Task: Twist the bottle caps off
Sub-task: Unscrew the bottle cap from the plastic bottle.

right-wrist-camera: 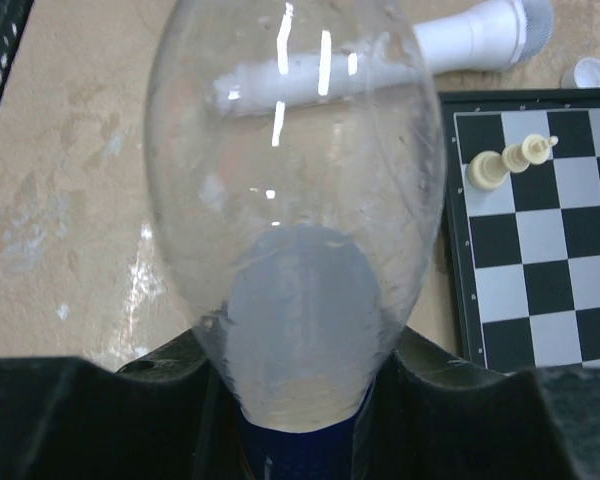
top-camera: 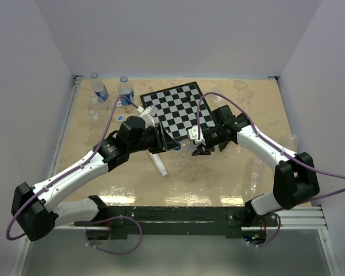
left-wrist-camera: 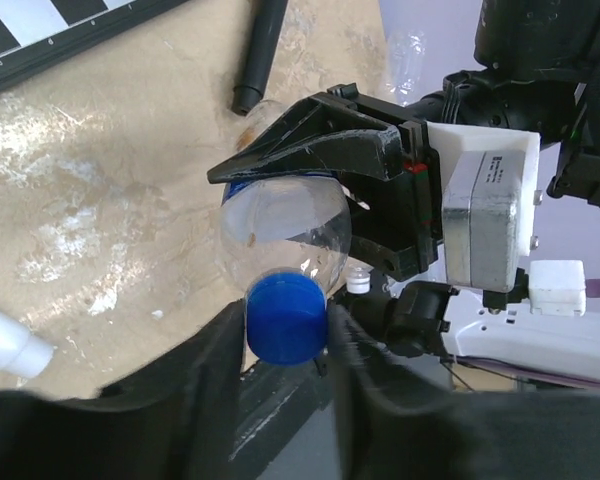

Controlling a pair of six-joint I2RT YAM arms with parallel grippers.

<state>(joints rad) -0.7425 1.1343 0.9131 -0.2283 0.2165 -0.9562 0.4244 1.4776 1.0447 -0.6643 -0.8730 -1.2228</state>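
Note:
A small clear bottle (left-wrist-camera: pixel 285 225) hangs above the table between my two grippers. Its blue cap (left-wrist-camera: pixel 286 318) sits squeezed between the dark fingers of my left gripper (left-wrist-camera: pixel 286 328), which is shut on it. In the right wrist view the bottle (right-wrist-camera: pixel 295 180) fills the frame, base toward the camera, and my right gripper (right-wrist-camera: pixel 300 410) is shut on its body at the blue label. From above, the left gripper (top-camera: pixel 175 145) and the right gripper (top-camera: pixel 196 148) meet nose to nose near the chessboard's front edge. Two more capped bottles (top-camera: pixel 100 89) (top-camera: pixel 125 89) stand at the back left.
A chessboard (top-camera: pixel 178 109) lies at the back centre with a pale chess piece (right-wrist-camera: pixel 510 160) on it. A white microphone (top-camera: pixel 159 164) lies under the left arm, and a black stick (left-wrist-camera: pixel 260 55) lies next to the board. A loose white cap (right-wrist-camera: pixel 590 70) rests near the board.

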